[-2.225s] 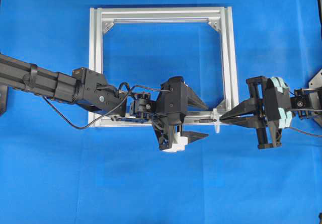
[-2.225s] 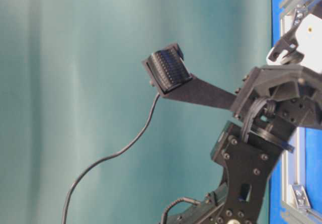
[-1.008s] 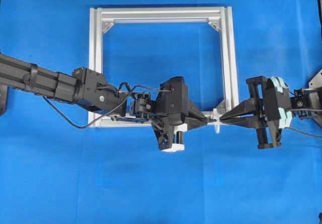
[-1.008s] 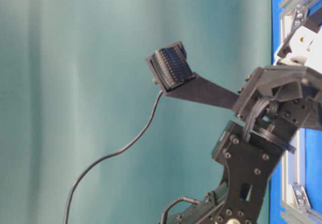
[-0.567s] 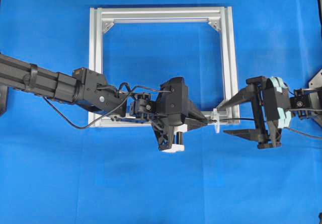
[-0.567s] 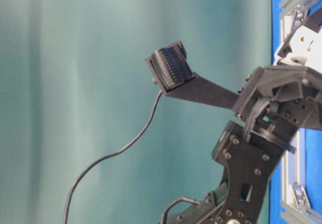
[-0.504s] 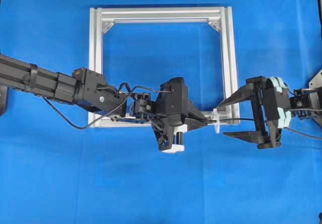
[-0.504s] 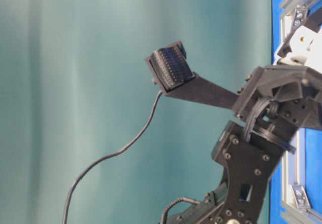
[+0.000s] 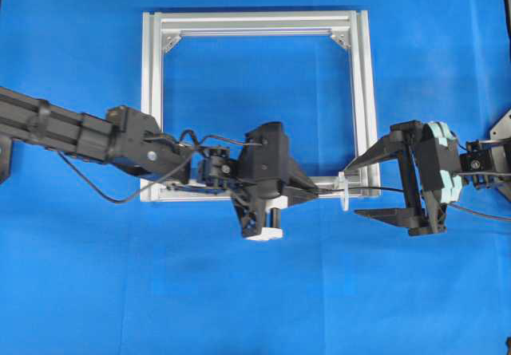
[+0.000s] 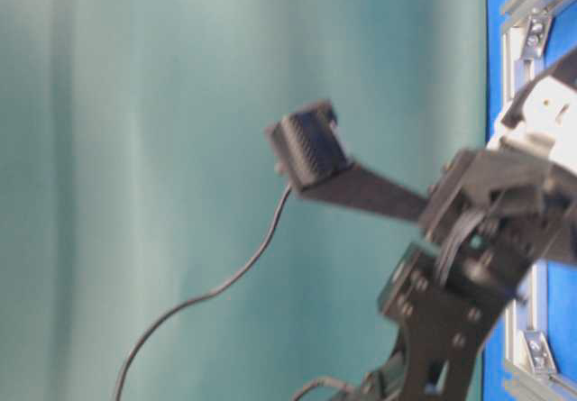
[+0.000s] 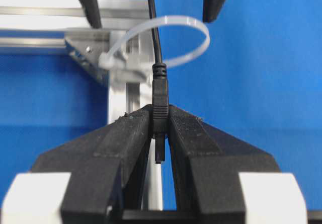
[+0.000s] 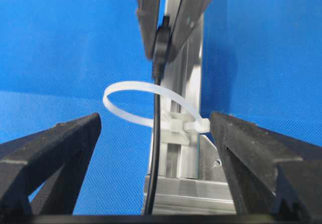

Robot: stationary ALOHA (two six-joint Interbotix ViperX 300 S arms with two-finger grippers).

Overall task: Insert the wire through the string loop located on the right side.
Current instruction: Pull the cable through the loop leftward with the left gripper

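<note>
**Wire through loop, left pincer clamped on plug, right pincer wide apart**

Table-level view is mostly useless: blurred, shows only a black arm and its ribbed camera housing against a teal backdrop, loop not visible. In the overhead view the string loop (image 9: 343, 191) is a tiny whitish speck; the plug end is hidden under the left pincer (image 9: 313, 193).

Left wrist view: left pincer (image 11: 160, 128) is closed tight on the black moulded plug body of the wire (image 11: 153, 27). The cable runs straight ahead from the plug and passes through the string loop (image 11: 187, 38). Loop sits just beyond the fingertips, at the corner of the aluminium frame (image 9: 360, 100).

Right pincer (image 9: 351, 189) stands wide apart, fingers either side of the cable, touching nothing visible. Right wrist view confirms: the wire (image 12: 155, 148) threads the loop (image 12: 132, 89).

Loop is a thin translucent plastic band, oval. Frame is ribbed silver extrusion on a blue cloth worktop (image 9: 239, 291).
</note>
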